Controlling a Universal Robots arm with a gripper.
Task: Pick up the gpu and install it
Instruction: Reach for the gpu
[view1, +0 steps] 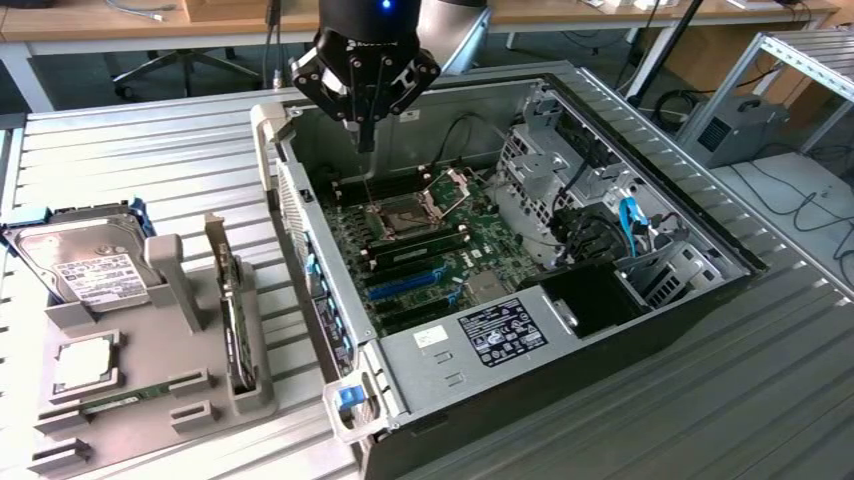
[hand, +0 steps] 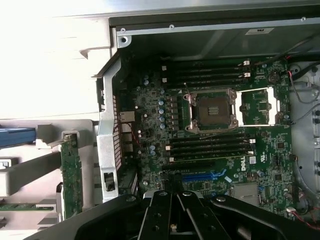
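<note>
Gpu (view1: 235, 325) is seen in the exterior view stood on edge in a grey holder (view1: 140, 405) on the surface, well apart from the clenched, empty claw (view1: 363, 135) above the open computer case (view1: 694, 300). In the wrist view its green board is shown beside the case wall. It is judged light, stiff and fragile, best gripped across its upper long edge.

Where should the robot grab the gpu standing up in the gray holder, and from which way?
Best bet: pinch the gpu by its top long edge, coming straight down from above. It stands on edge in a slot of the gray holder, so that upper edge is free and its thin flat faces suit a pinch. The computer case sits close beside it, so sideways looks cramped.
</note>
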